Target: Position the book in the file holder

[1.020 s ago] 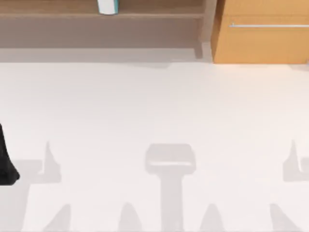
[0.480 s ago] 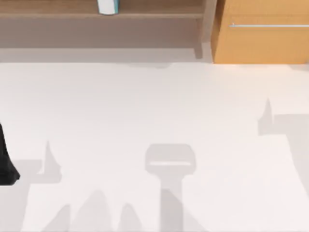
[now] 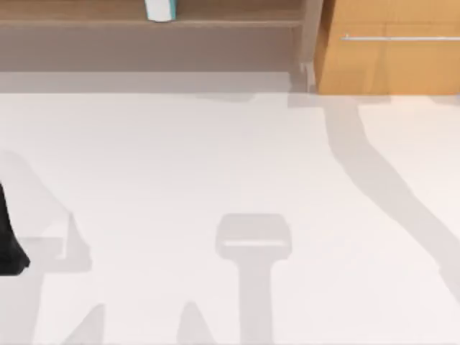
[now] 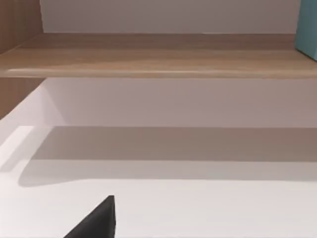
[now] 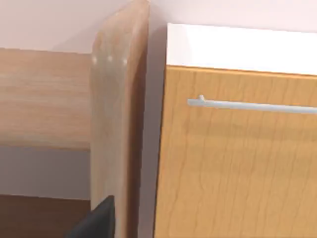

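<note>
The book (image 3: 159, 10) stood upright on the wooden shelf (image 3: 215, 21) at the far edge of the white table (image 3: 215, 158), toward the top view's left; my left wrist view caught a sliver of its light-blue cover (image 4: 308, 27) on that same shelf (image 4: 148, 54). My left arm (image 3: 8, 237) sat at the table's left edge. How wide either end effector stood, I could not tell. My right wrist camera faced the shelf's upright side panel (image 5: 116, 119) beside an orange-wood cabinet (image 5: 237, 163) with a thin metal handle (image 5: 252, 105).
</note>
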You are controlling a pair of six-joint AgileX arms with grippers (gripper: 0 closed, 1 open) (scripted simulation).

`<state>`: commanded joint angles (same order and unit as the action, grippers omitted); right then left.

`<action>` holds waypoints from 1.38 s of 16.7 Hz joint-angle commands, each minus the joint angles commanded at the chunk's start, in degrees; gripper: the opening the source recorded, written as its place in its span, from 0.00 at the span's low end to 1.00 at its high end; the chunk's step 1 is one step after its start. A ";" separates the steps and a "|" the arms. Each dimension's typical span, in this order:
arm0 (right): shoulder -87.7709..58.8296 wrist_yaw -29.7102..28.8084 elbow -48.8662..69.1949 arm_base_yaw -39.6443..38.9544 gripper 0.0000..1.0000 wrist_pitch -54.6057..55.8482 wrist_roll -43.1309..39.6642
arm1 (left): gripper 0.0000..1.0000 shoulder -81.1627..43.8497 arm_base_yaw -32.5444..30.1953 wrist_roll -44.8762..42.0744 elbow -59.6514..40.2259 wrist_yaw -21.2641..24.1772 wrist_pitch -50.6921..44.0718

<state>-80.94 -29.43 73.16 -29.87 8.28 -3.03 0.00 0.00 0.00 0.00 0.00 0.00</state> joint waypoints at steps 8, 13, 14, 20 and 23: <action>-45.32 -13.60 38.47 -13.09 1.00 6.11 0.89 | 1.00 0.00 0.00 0.00 0.00 0.00 0.00; -64.63 -18.54 55.00 -16.60 1.00 9.29 1.80 | 1.00 0.00 0.00 0.00 0.00 0.00 0.00; -67.02 -19.10 57.05 -16.93 1.00 9.72 1.95 | 1.00 0.00 0.00 0.00 0.00 0.00 0.00; -71.01 -20.01 60.51 -17.44 1.00 10.47 2.22 | 1.00 0.00 0.00 0.00 0.00 0.00 0.00; -71.06 -19.88 60.41 -17.12 1.00 10.31 2.21 | 1.00 0.00 0.00 0.00 0.00 0.00 0.00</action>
<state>-152.01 -49.31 133.57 -46.99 18.59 -0.81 0.00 0.00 0.00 0.00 0.00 0.00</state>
